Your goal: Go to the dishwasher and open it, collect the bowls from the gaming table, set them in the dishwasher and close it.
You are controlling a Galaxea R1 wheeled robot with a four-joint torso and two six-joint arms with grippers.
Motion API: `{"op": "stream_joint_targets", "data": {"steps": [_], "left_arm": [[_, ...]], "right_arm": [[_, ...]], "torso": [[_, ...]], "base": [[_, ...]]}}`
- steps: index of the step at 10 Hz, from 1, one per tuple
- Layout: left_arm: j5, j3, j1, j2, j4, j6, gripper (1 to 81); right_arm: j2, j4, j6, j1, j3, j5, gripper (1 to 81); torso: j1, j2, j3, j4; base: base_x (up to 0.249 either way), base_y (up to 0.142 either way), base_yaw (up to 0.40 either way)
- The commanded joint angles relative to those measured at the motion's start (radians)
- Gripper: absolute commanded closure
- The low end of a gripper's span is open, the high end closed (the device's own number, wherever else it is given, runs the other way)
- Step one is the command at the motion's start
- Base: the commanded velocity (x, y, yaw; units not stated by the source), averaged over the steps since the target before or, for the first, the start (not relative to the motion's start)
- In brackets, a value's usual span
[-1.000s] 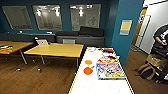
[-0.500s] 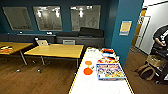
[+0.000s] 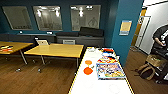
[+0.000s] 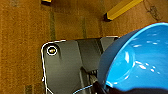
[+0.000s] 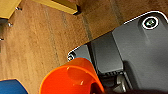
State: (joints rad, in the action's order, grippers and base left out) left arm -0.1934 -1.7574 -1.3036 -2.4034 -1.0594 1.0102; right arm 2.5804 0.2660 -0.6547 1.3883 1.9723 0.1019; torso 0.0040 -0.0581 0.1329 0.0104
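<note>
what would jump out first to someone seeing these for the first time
Probably the bright bowls close to the wrist cameras: a blue bowl at the left end effector and an orange bowl at the right one, both over wooden floor. In the head view, the white gaming table ahead carries two more orange bowls beside a colourful game board.

view essentially unchanged | gaming table [image 3: 82, 85] seemingly at the same distance, in the same place
</note>
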Motion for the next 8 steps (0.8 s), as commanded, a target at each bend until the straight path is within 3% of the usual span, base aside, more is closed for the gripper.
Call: {"op": "stream_joint_targets", "data": {"steps": [1, 4, 8], "left_arm": [[0.025, -0.072, -0.013, -0.069, -0.021, -0.007, 81.1], [0.058, -0.154, -0.038, -0.116, -0.021, -0.009, 81.1], [0.058, -0.223, -0.055, -0.163, -0.022, -0.010, 81.1]], "right_arm": [[0.065, 0.062, 0.001, -0.001, 0.078, -0.034, 81.1], [0.108, 0.081, 0.003, 0.018, 0.149, -0.034, 81.1], [0.161, 0.107, 0.003, 0.035, 0.244, -0.034, 81.1]], "torso": [[0.000, 0.000, 0.000, 0.000], [-0.002, -0.001, -0.001, 0.000], [-0.003, -0.002, -0.001, 0.000]], "base": [[-0.087, 0.000, 0.000], [-0.097, 0.000, 0.000], [-0.105, 0.000, 0.000]]}}
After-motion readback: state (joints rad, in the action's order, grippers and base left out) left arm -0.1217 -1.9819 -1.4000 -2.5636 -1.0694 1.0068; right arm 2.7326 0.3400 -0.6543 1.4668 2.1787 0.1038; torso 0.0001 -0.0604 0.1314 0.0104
